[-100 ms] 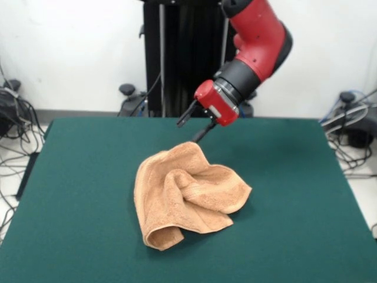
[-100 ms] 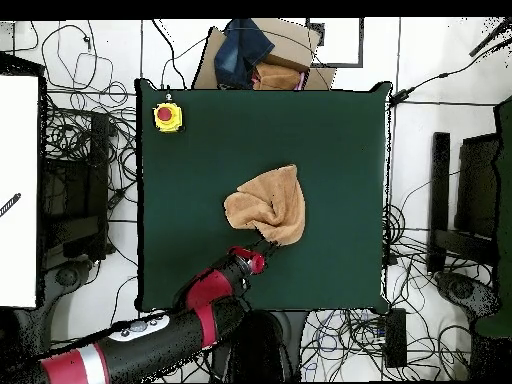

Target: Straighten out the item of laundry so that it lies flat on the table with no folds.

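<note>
In the front view you see one orange-tan terry towel [image 1: 187, 197] lying crumpled near the middle of the dark green table [image 1: 76, 177], bunched into several thick folds, with one rolled corner pointing toward the near edge and a flatter flap spread to the right, so judged from this the straightening has barely begun: no edge lies fully spread and nearly all the flattening is left to do. The single red and black arm comes down from above, and its gripper [image 1: 196, 125] hovers just above the towel's far edge with its two dark fingers [image 1: 185, 118] spread apart and holding nothing; whether the lower fingertip touches the cloth you cannot tell from here. Count in this view: one towel, one table, one arm, one gripper. In the overhead view you see the same one towel [image 2: 268, 205] as a rumpled, roughly triangular heap a little right of the table's centre, well clear of every table edge [image 2: 370, 150]. The gripper [image 2: 262, 247] sits just beside the towel's edge nearest the robot, too small here to judge its fingers. One yellow box with a red button [image 2: 167, 117] stands near a far corner of the table, well apart from the towel, and one pile of cloth on a cardboard box [image 2: 260, 55] lies beyond the table's far edge
</note>
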Robot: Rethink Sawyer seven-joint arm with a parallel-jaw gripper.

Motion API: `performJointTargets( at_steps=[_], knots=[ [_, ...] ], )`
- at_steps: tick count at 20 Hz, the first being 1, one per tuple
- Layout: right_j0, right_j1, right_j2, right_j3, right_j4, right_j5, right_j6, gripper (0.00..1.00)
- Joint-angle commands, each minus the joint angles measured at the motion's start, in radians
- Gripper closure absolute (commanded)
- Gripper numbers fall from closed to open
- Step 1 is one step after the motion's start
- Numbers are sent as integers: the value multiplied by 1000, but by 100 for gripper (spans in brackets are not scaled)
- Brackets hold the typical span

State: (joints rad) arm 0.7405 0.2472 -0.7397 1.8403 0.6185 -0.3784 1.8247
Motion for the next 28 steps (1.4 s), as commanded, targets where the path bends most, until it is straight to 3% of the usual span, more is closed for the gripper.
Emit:
performJointTargets(
  at_steps=[1, 6, 15, 28],
  knots=[
    [-1, 12, 75, -127, 58, 91, 115, 0],
    [0, -30, 79, -92, 23, 92, 124, 0],
    [27, 63, 63, -146, 129, 100, 121, 0],
    [10, 86, 64, -160, 134, 74, 113, 0]
  ],
)
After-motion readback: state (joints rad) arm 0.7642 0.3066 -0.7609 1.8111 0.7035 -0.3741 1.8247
